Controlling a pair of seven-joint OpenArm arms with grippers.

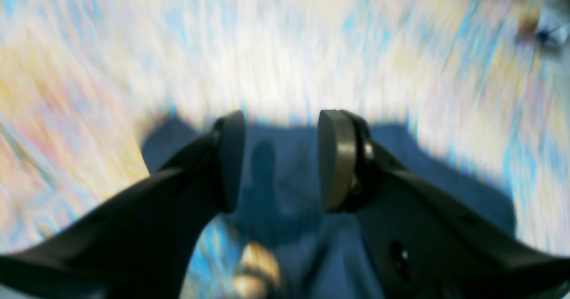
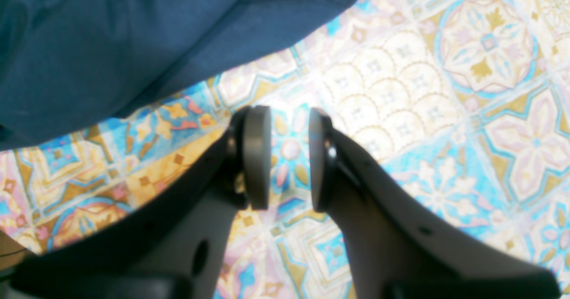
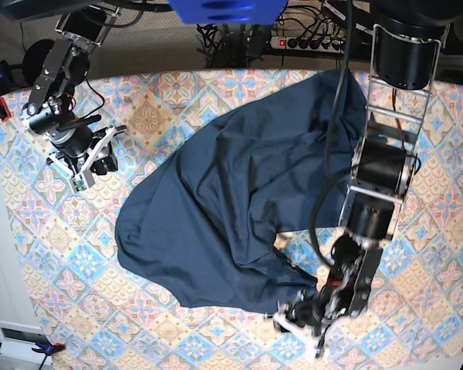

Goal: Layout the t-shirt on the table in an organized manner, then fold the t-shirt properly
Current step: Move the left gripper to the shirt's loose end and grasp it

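The dark navy t-shirt (image 3: 216,200) lies crumpled and spread across the middle of the tiled table (image 3: 54,254), reaching from the far right edge toward the near middle. My left gripper (image 3: 293,317) is moving fast above the shirt's near hem. In the blurred left wrist view its jaws (image 1: 282,116) stand open over the navy t-shirt (image 1: 285,178), with nothing gripped between them. My right gripper (image 3: 92,171) hovers over bare table left of the shirt. In the right wrist view it is open (image 2: 288,112) with only patterned table (image 2: 445,112) between the pads, and the t-shirt (image 2: 111,36) lies beyond, apart from it.
A power strip with cables (image 3: 309,38) and a blue object (image 3: 224,9) lie behind the table's far edge. The left arm's tall upper segments (image 3: 382,169) stand over the shirt's right side. A white box (image 3: 23,339) sits off the near left corner.
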